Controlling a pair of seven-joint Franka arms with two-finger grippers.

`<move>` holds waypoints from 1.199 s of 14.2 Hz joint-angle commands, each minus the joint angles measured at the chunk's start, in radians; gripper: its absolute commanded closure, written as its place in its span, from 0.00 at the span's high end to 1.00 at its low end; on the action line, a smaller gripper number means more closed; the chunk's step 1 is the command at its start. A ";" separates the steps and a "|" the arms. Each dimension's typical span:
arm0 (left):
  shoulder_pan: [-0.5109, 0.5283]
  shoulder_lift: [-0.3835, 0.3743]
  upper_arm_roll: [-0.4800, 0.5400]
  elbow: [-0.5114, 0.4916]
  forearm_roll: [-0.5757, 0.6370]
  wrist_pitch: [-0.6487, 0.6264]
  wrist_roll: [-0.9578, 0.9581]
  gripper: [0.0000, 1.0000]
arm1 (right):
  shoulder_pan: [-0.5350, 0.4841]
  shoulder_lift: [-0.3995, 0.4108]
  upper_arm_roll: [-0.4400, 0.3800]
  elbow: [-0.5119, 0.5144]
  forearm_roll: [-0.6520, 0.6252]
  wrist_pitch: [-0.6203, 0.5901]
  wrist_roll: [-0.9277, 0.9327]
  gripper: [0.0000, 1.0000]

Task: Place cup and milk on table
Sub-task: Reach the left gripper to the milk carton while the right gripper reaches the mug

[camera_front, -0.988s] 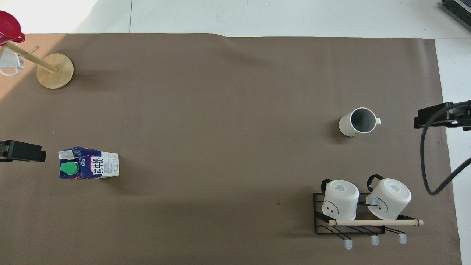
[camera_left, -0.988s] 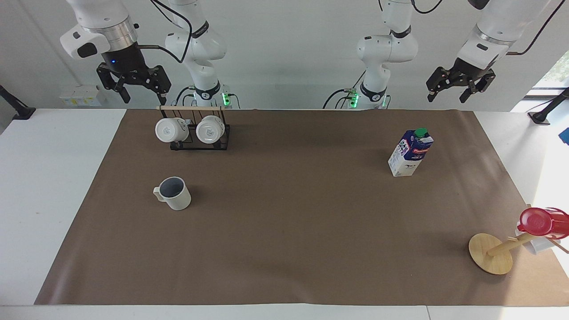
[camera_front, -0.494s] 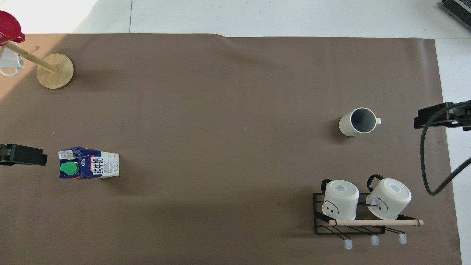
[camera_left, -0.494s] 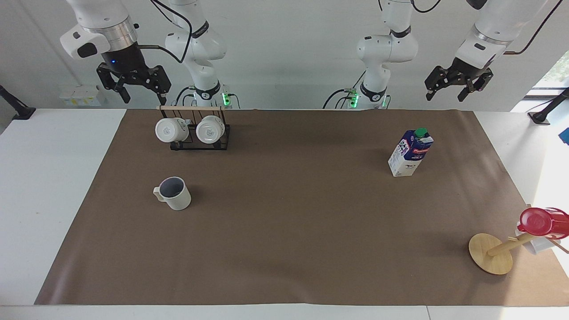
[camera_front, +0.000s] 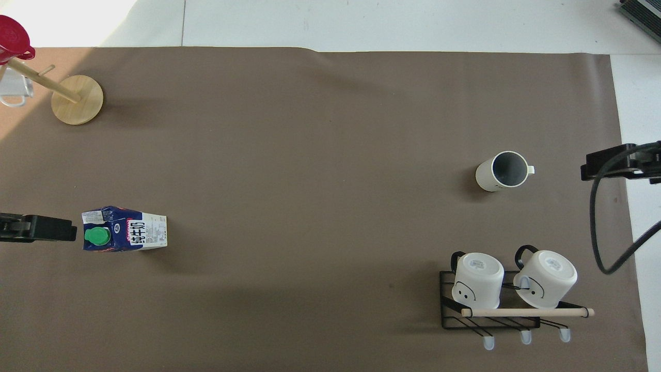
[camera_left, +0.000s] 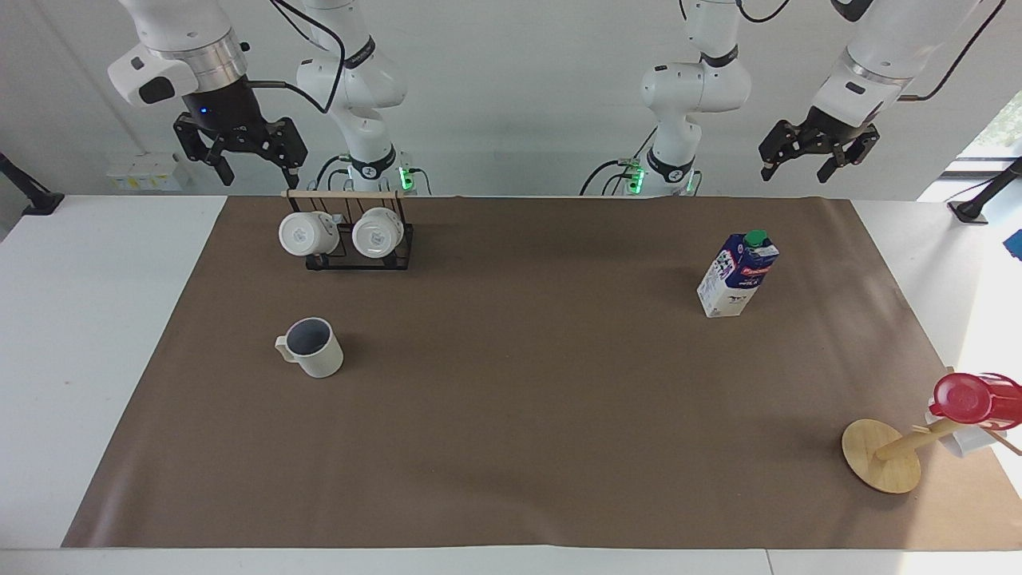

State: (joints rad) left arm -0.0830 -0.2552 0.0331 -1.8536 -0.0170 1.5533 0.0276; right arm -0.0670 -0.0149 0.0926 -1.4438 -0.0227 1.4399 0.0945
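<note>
Brown paper surface (camera_left: 519, 447): a wide sheet over the large white tabletop; both task things stand on it, well apart.
Cup (camera_left: 312, 348): off-white ceramic mug with a grey-blue inside and a squarish handle, upright toward the right arm's end, farther from the robots than the black wire rack (camera_left: 359, 254).
Milk (camera_left: 736, 275): tall white and dark-blue carton with a green screw cap, upright toward the left arm's end, touched by nothing.
Left claw (camera_left: 805, 162): raised in the air above the surface's edge at its own end, fingers apart, holding nothing.
Right claw (camera_left: 254, 164): raised high above the surface's edge near the cup, fingers apart, holding nothing.
Bystanders: two white mugs (camera_left: 342, 233) hang on the rack; a red cup (camera_left: 971, 398) sits on a wooden peg stand (camera_left: 885, 455).
Progress: judging by how things lie, cup and milk are still where they were; the left claw is slowly nearing the milk, and the task is not yet done.
</note>
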 commanded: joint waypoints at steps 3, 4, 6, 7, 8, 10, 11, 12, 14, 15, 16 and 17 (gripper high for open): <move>-0.001 -0.029 -0.009 -0.062 0.011 0.071 0.015 1.00 | -0.007 -0.020 0.004 -0.026 0.015 0.016 0.013 1.00; -0.003 -0.030 -0.009 -0.076 0.011 0.077 0.015 1.00 | -0.007 -0.020 0.004 -0.026 0.015 0.017 0.013 1.00; -0.003 -0.038 -0.009 -0.114 0.011 0.094 0.017 1.00 | -0.007 -0.020 0.004 -0.026 0.015 0.019 0.013 1.00; -0.003 -0.042 -0.009 -0.128 0.011 0.114 0.017 1.00 | -0.008 -0.020 0.004 -0.026 0.017 0.025 0.016 1.00; -0.004 -0.042 -0.009 -0.139 0.011 0.132 0.017 1.00 | -0.008 -0.019 0.004 -0.026 0.017 0.031 0.017 1.00; -0.004 -0.041 -0.009 -0.157 0.011 0.169 0.017 1.00 | -0.007 -0.019 0.004 -0.026 0.017 0.040 0.019 1.00; -0.004 -0.041 -0.009 -0.168 0.011 0.195 0.017 1.00 | -0.007 -0.016 0.004 -0.026 0.017 0.065 0.019 1.00; -0.004 -0.038 -0.009 -0.182 0.011 0.215 0.017 1.00 | -0.007 -0.014 0.004 -0.026 0.017 0.074 0.019 1.00; -0.003 -0.038 -0.009 -0.202 0.011 0.235 0.018 1.00 | -0.005 -0.007 0.004 -0.024 0.018 0.079 0.019 1.00; -0.003 -0.035 -0.009 -0.205 0.011 0.237 0.018 1.00 | -0.007 -0.004 0.004 -0.024 0.018 0.079 0.019 1.00; -0.003 -0.029 -0.009 -0.210 0.011 0.238 0.017 1.00 | -0.007 -0.002 0.004 -0.024 0.018 0.079 0.019 1.00; -0.003 -0.029 -0.009 -0.225 0.011 0.249 0.018 1.00 | -0.007 -0.003 0.004 -0.026 0.015 0.086 0.019 1.00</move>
State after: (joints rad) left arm -0.0839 -0.2613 0.0244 -2.0309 -0.0170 1.7653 0.0352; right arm -0.0669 -0.0098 0.0926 -1.4483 -0.0227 1.4982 0.0946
